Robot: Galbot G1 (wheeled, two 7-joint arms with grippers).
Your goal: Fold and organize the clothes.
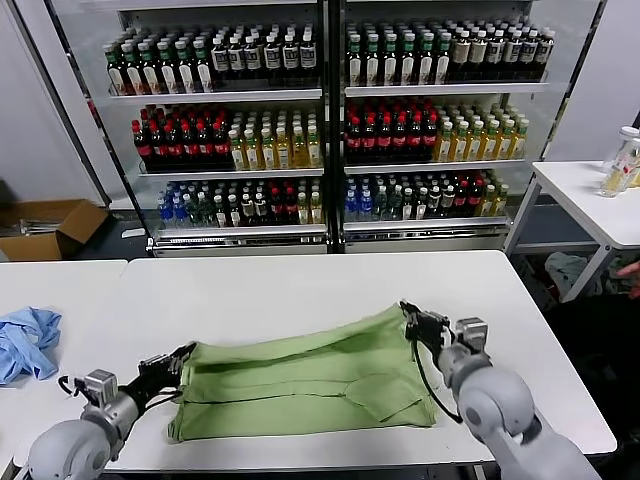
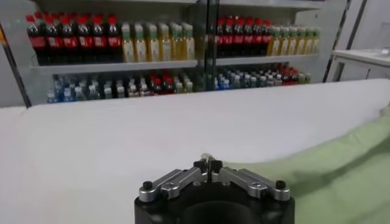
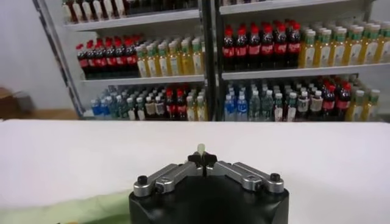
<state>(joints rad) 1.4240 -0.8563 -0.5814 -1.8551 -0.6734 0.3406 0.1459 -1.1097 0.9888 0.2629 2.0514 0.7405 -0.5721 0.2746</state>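
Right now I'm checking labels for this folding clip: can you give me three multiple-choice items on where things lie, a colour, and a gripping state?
1. Where is the light blue garment?
A. on the green shirt
B. on the table to the robot's left
C. on the shelf

2. What colour is the shirt?
A. light green
B. red
C. white

3. What is the state of the right end effector?
A. open above the table
B. shut on the shirt's far right corner
C. out of view

Key: 1 B, it lies apart from the shirt by the left edge. 2 A, plain in the head view. 3 B, a sliver of green cloth shows between its closed fingertips, while the left end effector grips the far left corner.
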